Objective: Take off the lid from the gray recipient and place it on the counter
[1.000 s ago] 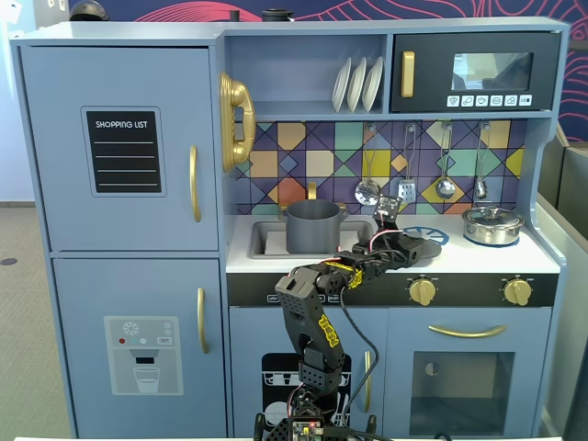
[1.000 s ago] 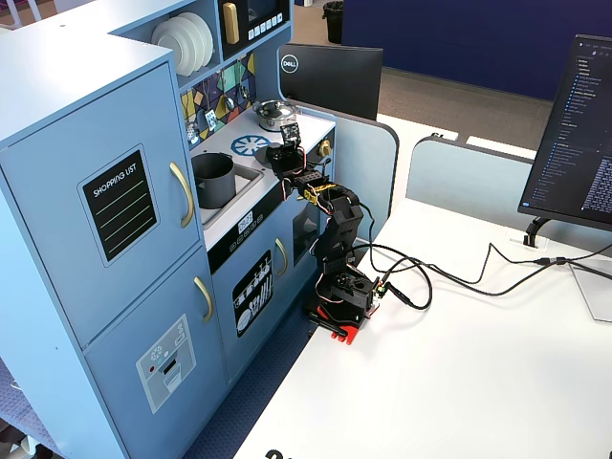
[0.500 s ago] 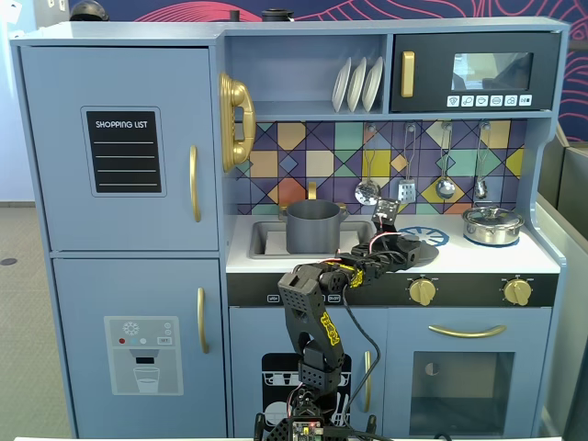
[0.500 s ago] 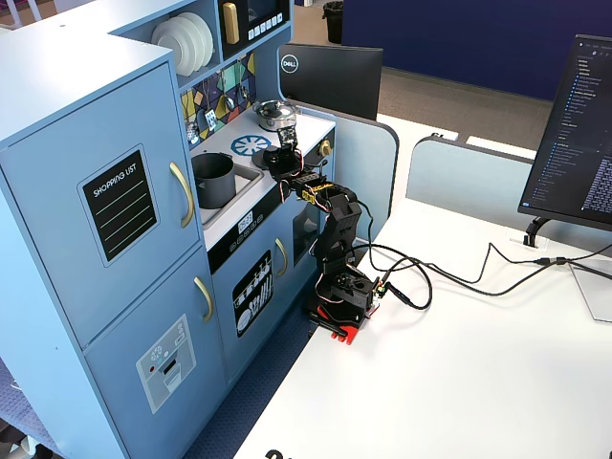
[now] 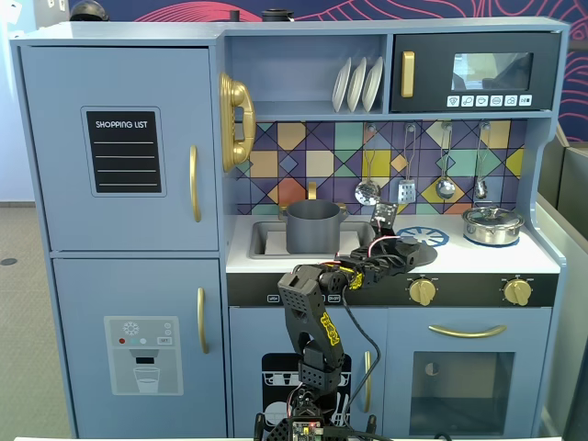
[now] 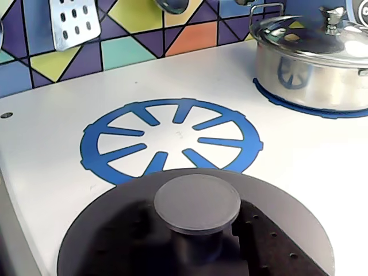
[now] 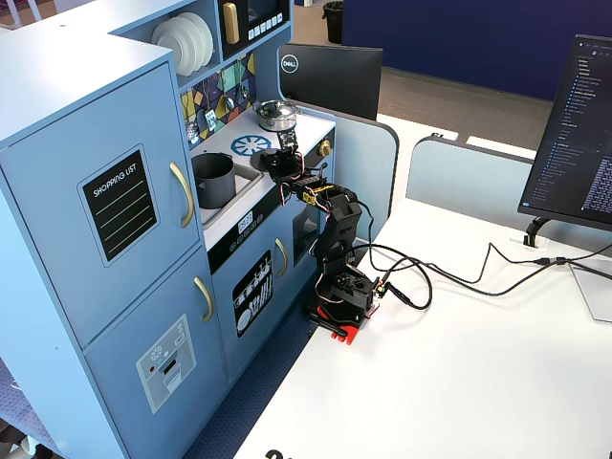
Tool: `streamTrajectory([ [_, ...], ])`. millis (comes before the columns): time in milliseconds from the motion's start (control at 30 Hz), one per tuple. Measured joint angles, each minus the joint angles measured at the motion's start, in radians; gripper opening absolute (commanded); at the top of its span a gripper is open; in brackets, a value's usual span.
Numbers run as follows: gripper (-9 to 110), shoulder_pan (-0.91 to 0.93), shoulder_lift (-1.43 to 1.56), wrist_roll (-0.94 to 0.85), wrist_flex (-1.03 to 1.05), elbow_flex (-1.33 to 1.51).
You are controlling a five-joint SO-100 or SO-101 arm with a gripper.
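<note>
The dark gray lid (image 6: 115, 241) with its round knob (image 6: 197, 204) is off the gray recipient (image 5: 313, 227), which stands open in the sink. My gripper (image 6: 198, 240) is open around the knob's stem, one black finger (image 6: 270, 247) showing to the right of it. The lid sits low at the front of the white counter (image 6: 52, 149), just before the blue burner ring (image 6: 172, 138). I cannot tell whether it touches the counter. In both fixed views the lid (image 5: 413, 253) (image 7: 270, 163) is right of the recipient (image 7: 212, 180).
A shiny silver pot with its lid (image 6: 313, 63) stands on the far right burner, also in a fixed view (image 5: 492, 224). Utensils (image 5: 407, 190) hang on the tiled back wall. The sink (image 5: 262, 241) is left of the arm. Gold knobs (image 5: 422, 291) line the front.
</note>
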Motion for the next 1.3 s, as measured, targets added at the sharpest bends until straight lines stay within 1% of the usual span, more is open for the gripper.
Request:
streamTrajectory([
  [33, 32, 0.002, 0.000, 0.000, -0.005, 0.000],
  [133, 33, 0.002, 0.000, -0.002, -0.012, 0.002],
  [567, 35, 0.043, 0.049, 0.000, -0.020, 0.009],
  [733, 34, 0.046, 0.121, 0.000, -0.020, 0.038],
  [867, 34, 0.043, 0.239, 0.023, -0.012, 0.057],
  [933, 34, 0.038, 0.319, 0.038, 0.032, 0.057],
  [1033, 30, 0.011, 0.477, 0.071, 0.144, 0.087],
  [1167, 22, -0.055, 0.721, 0.106, 0.394, 0.107],
  [1200, 19, -0.072, 0.775, 0.110, 0.469, 0.107],
  [1300, 3, -0.126, 0.891, 0.112, 0.713, 0.103],
])
